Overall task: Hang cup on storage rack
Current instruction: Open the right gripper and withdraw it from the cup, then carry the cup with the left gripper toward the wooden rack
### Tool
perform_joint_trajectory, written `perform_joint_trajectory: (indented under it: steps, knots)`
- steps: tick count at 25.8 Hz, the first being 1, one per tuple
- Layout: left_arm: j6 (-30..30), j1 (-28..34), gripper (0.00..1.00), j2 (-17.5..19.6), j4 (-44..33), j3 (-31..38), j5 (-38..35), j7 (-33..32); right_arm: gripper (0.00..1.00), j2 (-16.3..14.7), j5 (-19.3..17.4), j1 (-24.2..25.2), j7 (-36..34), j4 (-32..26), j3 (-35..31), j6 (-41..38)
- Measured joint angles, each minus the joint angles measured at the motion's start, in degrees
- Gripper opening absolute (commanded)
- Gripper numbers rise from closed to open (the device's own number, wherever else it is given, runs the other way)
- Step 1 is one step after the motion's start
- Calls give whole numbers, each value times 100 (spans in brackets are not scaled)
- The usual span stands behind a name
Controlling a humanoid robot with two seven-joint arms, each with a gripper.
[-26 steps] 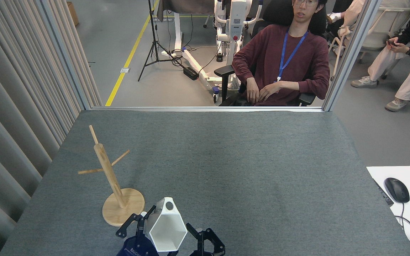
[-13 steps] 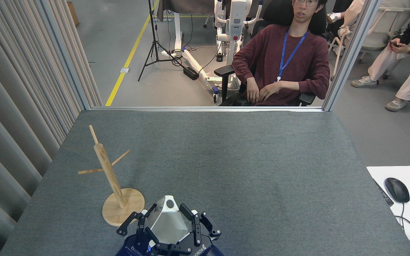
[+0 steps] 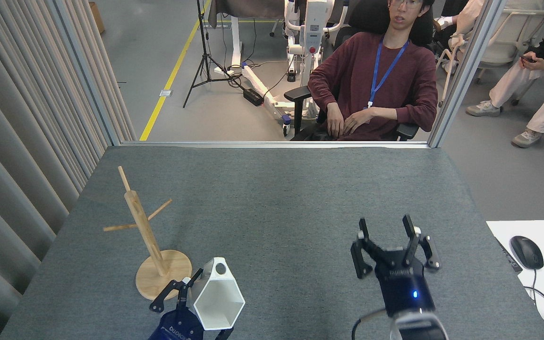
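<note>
Holding the cup (image 3: pixel 216 300) near the front edge of the desk (image 3: pixel 272 189), the left gripper (image 3: pixel 191 302) holds it across its body, one finger showing on the outer left side and the other apparently behind the body, though that second finger is mostly hidden. The cup lies tilted, its hexagonal mouth turned toward the camera and its flat handle tab with the round hole (image 3: pixel 220 269) pointing up and away. It sits just right of the storage rack (image 3: pixel 147 236), close to the round base, whether touching it I cannot tell. The right gripper (image 3: pixel 390 233) hangs well apart over the right half of the desk, fingers spread and holding nothing.

By my judgement the grasp is made and the carry to a peg is the step in hand; nothing hangs on the rack yet. The next move calls for lifting the cup above peg height, turning the tab so the hole faces a peg tip, most likely the one (image 3: pixel 159 208) angled toward the right, then sliding the hole down over it. The pegs are thin and the hole small, so alignment must be close, and a bump could tip the light rack.
</note>
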Motion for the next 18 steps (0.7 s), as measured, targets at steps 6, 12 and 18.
perform_joint_trajectory:
  steps: [6, 12, 18]
  knots:
    - [-48, 99, 49, -18, -318, 657, 94, -20, 98, 33, 100, 1231, -2136, 426, -37, 151]
    - [-472, 309, 40, 13, -468, 1840, 490, -31, 98, 202, -799, 1871, -1749, 284, -581, 248]
    - [-241, 240, 41, 26, -309, 2516, 363, 12, 98, 208, -1003, 2061, -1553, 176, -926, 124]
